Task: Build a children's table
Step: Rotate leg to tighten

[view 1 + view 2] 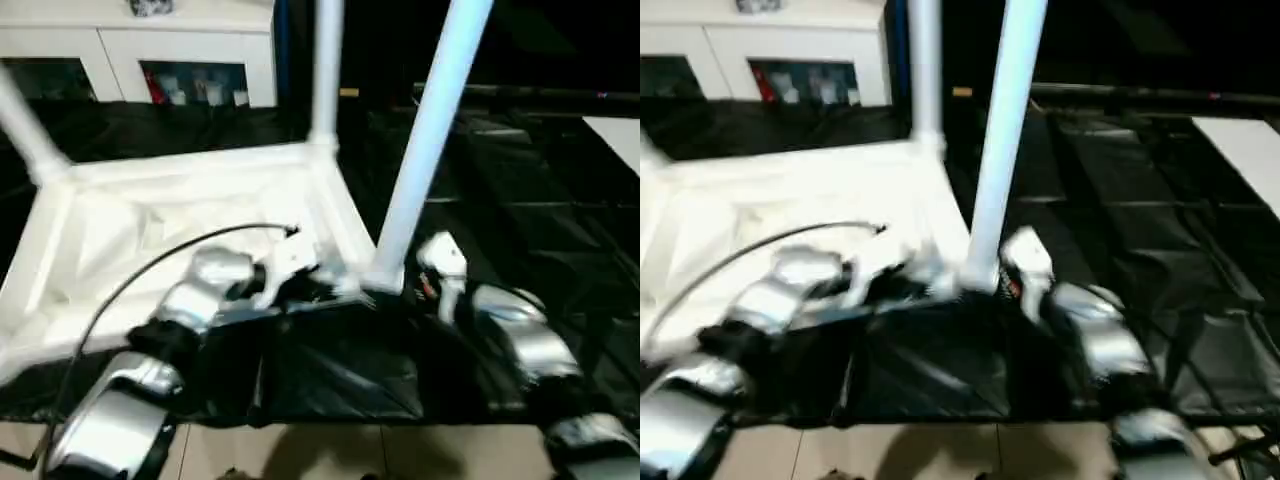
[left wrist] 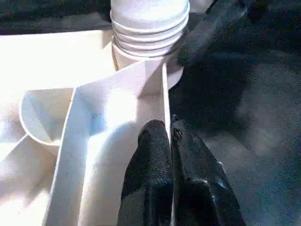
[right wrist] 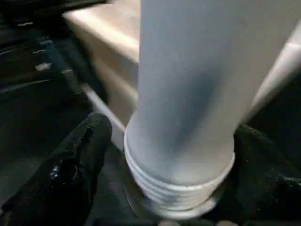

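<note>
Left gripper (image 2: 170,141) pinches the tabletop rim (image 2: 165,101); right gripper (image 3: 164,155) straddles the threaded leg (image 3: 188,94), fingers spread; half-seated, it could topple.

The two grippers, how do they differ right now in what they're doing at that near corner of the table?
The left gripper is shut, its fingers pinching the thin rim wall of the tabletop; the right gripper is open, its fingers standing either side of the near leg at its ribbed base, with gaps showing. The left comes from the tabletop side, the right from the black mat side. Both have black fingers and work at the same corner.
</note>
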`<state>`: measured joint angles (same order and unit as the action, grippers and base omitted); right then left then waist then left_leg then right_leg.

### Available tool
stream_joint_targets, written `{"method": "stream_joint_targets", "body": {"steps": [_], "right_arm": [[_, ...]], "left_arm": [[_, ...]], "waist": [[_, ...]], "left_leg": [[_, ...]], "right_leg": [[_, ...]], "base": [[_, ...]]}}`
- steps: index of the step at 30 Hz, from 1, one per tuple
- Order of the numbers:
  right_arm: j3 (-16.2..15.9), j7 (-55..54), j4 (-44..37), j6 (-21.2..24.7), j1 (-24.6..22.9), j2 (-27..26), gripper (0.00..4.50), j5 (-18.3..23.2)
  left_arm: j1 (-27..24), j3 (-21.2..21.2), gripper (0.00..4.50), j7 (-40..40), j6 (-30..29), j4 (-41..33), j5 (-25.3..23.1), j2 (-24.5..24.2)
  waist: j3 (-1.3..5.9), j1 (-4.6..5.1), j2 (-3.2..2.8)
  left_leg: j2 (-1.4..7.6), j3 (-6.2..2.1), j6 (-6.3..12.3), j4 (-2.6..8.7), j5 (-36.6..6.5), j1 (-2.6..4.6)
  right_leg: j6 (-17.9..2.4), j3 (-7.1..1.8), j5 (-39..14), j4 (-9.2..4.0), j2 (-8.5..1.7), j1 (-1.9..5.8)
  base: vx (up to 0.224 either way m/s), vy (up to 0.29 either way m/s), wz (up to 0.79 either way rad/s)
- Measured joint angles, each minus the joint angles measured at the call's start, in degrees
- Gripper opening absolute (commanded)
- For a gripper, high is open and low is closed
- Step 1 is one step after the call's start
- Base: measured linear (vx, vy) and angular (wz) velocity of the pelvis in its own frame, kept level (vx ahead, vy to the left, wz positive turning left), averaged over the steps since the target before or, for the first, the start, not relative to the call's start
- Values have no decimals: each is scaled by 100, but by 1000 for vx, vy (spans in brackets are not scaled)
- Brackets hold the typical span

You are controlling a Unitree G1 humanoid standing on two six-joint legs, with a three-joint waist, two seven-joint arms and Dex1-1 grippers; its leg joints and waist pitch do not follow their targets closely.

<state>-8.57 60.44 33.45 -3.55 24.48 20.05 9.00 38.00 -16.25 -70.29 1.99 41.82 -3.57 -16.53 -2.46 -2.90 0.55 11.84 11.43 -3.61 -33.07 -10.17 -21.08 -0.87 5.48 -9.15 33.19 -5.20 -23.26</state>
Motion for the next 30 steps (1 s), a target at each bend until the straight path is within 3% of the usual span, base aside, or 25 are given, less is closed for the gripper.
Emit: {"method": "stream_joint_targets", "body": {"steps": [6, 17, 20, 26, 30], "right_arm": [[-270, 827, -411, 250, -54, 293, 337, 141], [-286, 902, -579, 622, -75, 256, 272, 174], [-62, 90, -421, 796, -68, -93, 270, 123], [441, -2195, 521, 738, 434, -862, 268, -100], [701, -3495, 1166, 568, 833, -1253, 268, -223]], "left_arm": [[-177, -130, 0, -653, 110, -274, 175, -218], [-202, -156, 0, -776, 189, -273, 189, -270], [-136, -97, 0, -261, 21, -183, 79, -187], [286, 79, 0, 1201, -575, 375, -183, 444], [493, 171, 0, 2110, -885, 650, -296, 910]], "waist": [[-6, -79, -5], [-7, -111, -4], [-6, -56, 1], [-1, 83, 18], [6, 118, 13]], "left_leg": [[1, 1, -3, -9, 1, 1], [2, 1, -3, -13, 2, 1], [1, 1, -4, -22, 2, 8], [-2, -4, -5, -54, 2, 12], [-7, -4, -4, -57, 1, 16]], "right_leg": [[-3, -4, 3, 7, 0, 2], [-2, -7, 2, 9, -1, 8], [-2, -9, 3, 23, -2, 9], [26, -15, -14, 24, -5, 19], [25, -19, -13, 15, -6, 26]], "base": [[0, 0, 0], [0, 0, 0], [0, 0, 0], [0, 0, 0], [0, 0, 0]]}}
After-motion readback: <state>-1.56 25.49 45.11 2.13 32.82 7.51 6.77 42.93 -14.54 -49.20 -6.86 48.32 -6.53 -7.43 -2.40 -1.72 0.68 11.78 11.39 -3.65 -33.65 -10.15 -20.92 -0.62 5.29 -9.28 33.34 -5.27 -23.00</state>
